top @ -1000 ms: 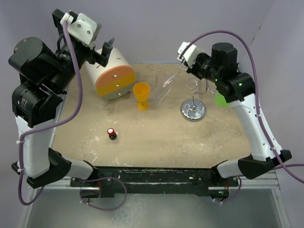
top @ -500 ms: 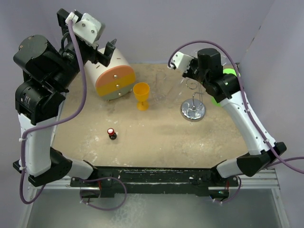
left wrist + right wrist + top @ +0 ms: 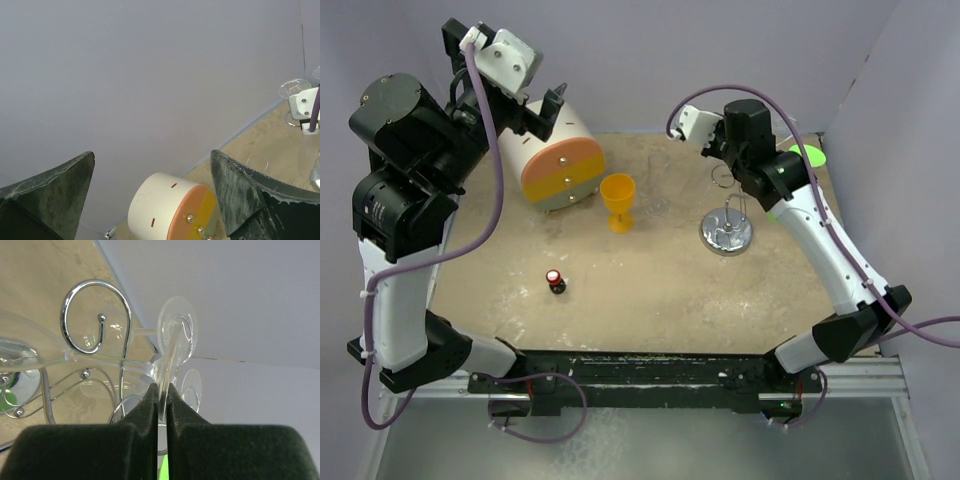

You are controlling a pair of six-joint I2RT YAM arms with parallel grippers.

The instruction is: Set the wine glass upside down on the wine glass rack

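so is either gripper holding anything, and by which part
Right gripper pinches the wine glass by its round foot; left gripper is open, empty.

The wine glass (image 3: 175, 335) is clear, almost lost against the sand-coloured bench (image 3: 640, 290) from above. It is held off the bench, tilted, and the right gripper (image 3: 161, 388) is closed on a thin clear part of it, with the round foot between the fingertips. The wine glass rack (image 3: 727, 232) stands upright at about 2 o'clock on the bench: shiny round base, thin pole, curled chrome loops on top. The glass is held at about 12 o'clock of those loops, close beside them.
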